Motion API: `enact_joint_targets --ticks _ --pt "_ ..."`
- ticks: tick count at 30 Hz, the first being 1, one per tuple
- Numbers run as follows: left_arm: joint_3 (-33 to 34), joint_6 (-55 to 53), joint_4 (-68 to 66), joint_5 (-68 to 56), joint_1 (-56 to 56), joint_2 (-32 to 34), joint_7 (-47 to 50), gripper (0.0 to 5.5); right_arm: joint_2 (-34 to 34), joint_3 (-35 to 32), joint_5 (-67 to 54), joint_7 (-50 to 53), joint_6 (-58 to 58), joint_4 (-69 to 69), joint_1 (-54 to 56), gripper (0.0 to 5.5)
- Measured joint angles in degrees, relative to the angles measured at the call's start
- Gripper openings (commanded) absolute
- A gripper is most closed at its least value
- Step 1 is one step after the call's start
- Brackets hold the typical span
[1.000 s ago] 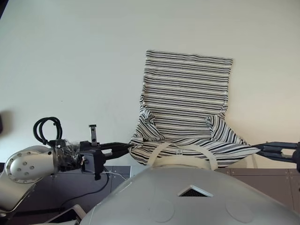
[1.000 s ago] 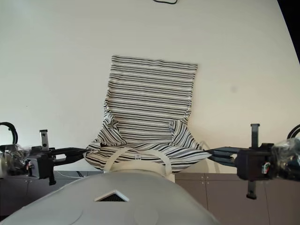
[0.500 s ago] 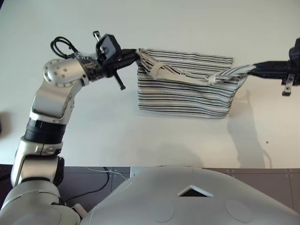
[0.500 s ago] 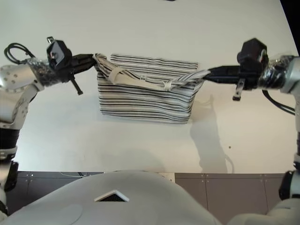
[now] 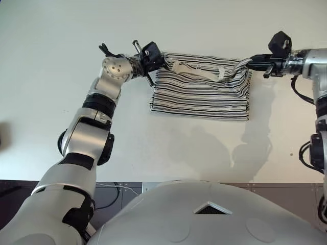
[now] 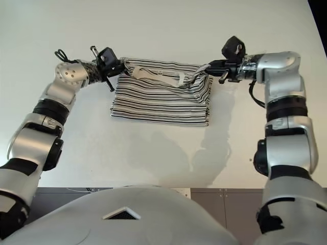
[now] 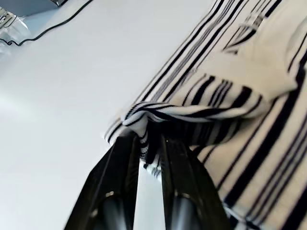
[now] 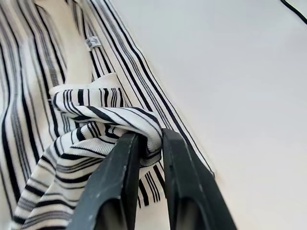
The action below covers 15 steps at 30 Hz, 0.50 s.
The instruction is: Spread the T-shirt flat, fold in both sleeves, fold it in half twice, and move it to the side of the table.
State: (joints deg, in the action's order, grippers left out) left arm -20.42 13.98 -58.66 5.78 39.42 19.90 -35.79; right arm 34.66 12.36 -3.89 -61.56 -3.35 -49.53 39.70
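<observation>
I have the T-shirt lying on the white counter, toward the far side and roughly midway between my two arms. It is a black-and-cream striped piece, doubled over into a wide rectangle. Its near edge lies flat on the counter, and the cream neckband runs along the top layer close to the far edge.

My left claw sits at the shirt's far left corner, touching it. In the left wrist view the claw has its two dark fingers drawn narrow, with a bunched fold of striped cloth pinched between them. The rest of the shirt spreads away from the tips.

My right claw is at the far right corner, reaching in from the right. In the right wrist view this claw is also narrow, its fingers clamping a rolled wad of striped fabric. The neckband and a small white label are visible on the cloth just beyond.

So each claw holds one far corner, and the body of the shirt lies between them and toward the near side. I cannot tell whether the pinched corners rest on the counter or hang just above it.

A thin black cable lies on the counter past the left corner, well apart from the shirt.
</observation>
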Motion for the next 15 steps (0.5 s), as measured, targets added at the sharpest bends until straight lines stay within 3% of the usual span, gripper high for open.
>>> enact_joint_targets --ticks 6,10,15 --pt "4.6 6.4 -6.9 1.6 1.5 -1.0 9.7 2.01 -2.3 -2.8 2.1 9.2 2.0 -8.0 0.9 2.34" --pt "7.3 4.9 -8.1 0.9 3.9 -2.0 10.2 2.68 -2.0 -4.5 3.9 15.4 1.5 -9.4 -0.6 3.12" --pt "7.3 3.6 -8.0 2.9 2.8 -2.7 10.3 3.54 -0.8 -5.5 4.6 17.5 0.5 -0.4 -6.3 3.94"
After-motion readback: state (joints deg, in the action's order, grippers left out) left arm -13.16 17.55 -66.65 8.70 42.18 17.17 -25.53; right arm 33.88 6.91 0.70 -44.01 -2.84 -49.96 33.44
